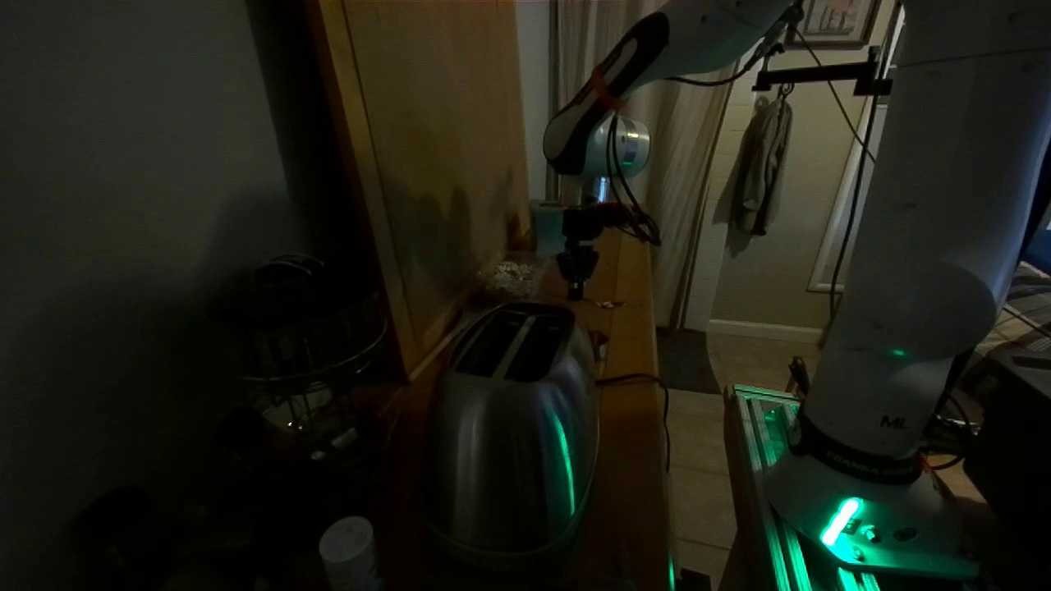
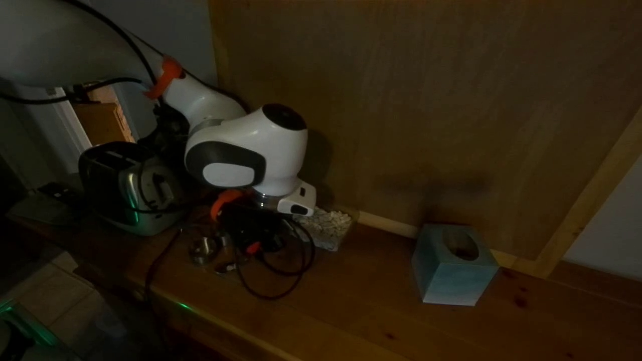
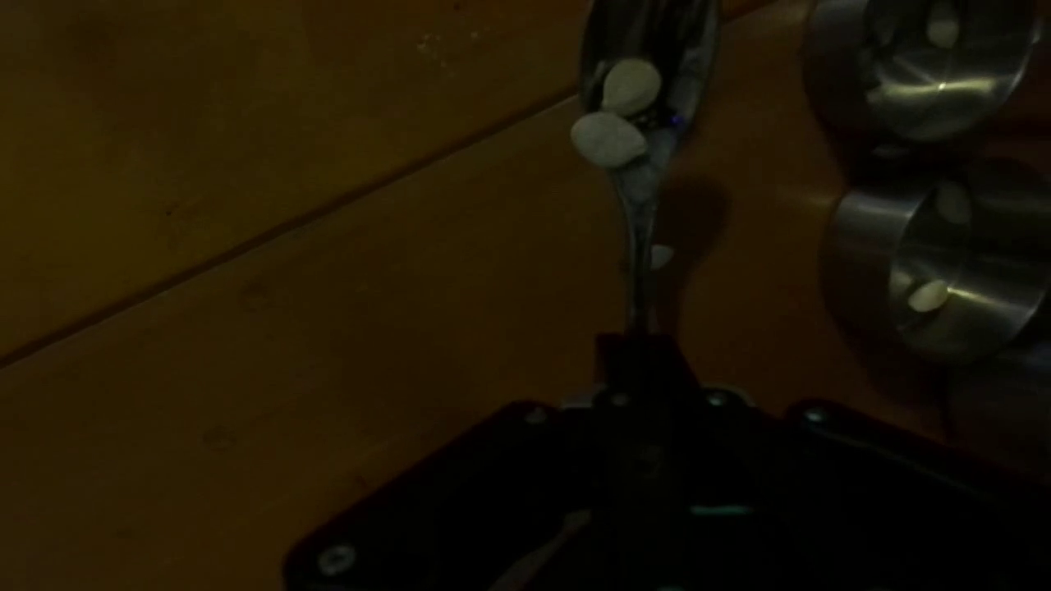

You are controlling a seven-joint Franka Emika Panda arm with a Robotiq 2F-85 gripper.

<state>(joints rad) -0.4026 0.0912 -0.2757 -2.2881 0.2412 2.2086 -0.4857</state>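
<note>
1. in the wrist view, a pale piece (image 3: 608, 139) at upper centre overhangs the left edge of the spoon (image 3: 640, 201); it looks likeliest to slip, so slow, level motion without twisting seems best.
2. another pale piece (image 3: 631, 86) lies inside the scoop and should ride more safely.
3. the spoon runs from top centre down to the gripper (image 3: 639, 338), which is narrow, pinched on the handle; that pinch should stay firm.
4. at right, the upper metal cup (image 3: 831, 74) and lower metal cup (image 3: 858, 263) stand apart from the spoon; their rims are worth avoiding.
5. in an exterior view, no label is readable on the white canister (image 1: 349, 546), lower left, or the toaster (image 1: 509, 460), lower centre.
6. at lower right, "franka" shows on the dark collar (image 1: 858, 458), its ending unclear, with "ml" above on the robot arm (image 1: 903, 361).
</note>
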